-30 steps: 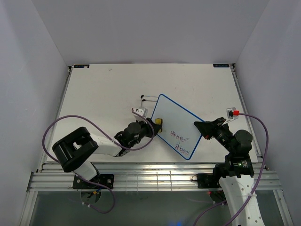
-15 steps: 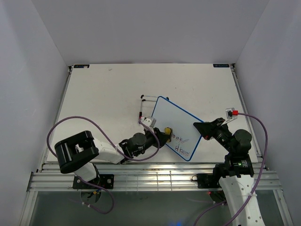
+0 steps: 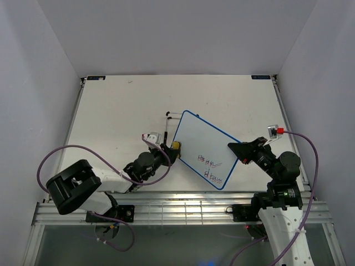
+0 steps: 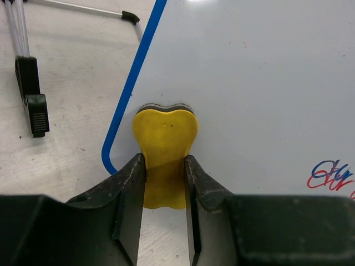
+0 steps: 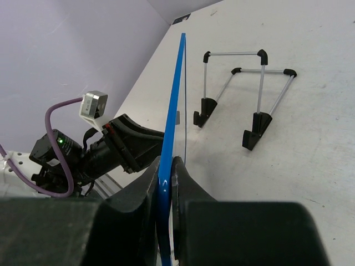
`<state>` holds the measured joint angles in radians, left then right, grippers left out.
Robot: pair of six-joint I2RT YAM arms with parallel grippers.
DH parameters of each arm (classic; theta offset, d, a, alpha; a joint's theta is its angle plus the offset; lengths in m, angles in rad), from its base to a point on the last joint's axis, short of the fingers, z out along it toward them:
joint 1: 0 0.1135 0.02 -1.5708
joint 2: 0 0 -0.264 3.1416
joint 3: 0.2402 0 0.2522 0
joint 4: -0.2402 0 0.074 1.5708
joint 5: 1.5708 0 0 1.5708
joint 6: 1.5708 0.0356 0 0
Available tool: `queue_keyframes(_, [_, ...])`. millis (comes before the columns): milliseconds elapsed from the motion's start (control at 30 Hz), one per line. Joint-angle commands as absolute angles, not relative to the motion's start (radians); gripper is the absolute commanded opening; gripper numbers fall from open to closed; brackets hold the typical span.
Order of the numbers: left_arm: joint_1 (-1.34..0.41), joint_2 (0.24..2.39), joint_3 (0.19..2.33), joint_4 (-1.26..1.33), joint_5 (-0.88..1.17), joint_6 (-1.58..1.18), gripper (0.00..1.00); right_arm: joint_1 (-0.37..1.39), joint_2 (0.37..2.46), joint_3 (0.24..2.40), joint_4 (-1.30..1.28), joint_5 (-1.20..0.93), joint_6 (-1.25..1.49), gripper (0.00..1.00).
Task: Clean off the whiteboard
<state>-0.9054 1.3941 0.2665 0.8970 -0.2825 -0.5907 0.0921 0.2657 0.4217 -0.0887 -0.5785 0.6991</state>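
Note:
The whiteboard has a blue frame and purple and red writing near its near corner. My right gripper is shut on its right edge and holds it tilted; the right wrist view shows the blue edge between the jaws. My left gripper is shut on a small yellow eraser, whose tip presses on the board near its left corner, beside the blue frame. The writing lies well to the right of the eraser.
A thin wire stand with black feet lies on the table just left of the board; it also shows in the left wrist view and the right wrist view. White enclosure walls surround the table.
My left gripper has swept the eraser from the writing back up and left to the board's left edge. The board has shifted slightly. The writing still shows.

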Motion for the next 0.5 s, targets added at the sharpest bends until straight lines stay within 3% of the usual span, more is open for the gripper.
queue_keyframes(0, [-0.893,1.368,0.255,0.857,-0.331,-0.534,0.0,0.114,0.256,0.52,0.009,-0.715,0.854,0.08])
queue_keyframes(200, [-0.937,1.38,0.311,0.845,-0.294,-0.519,0.0,0.115,0.258,0.502,0.026,-0.721,0.865,0.08])
queue_keyframes(467, [-1.146,1.471,0.466,0.799,-0.394,-0.523,0.0,0.115,0.256,0.472,0.037,-0.716,0.873,0.08])
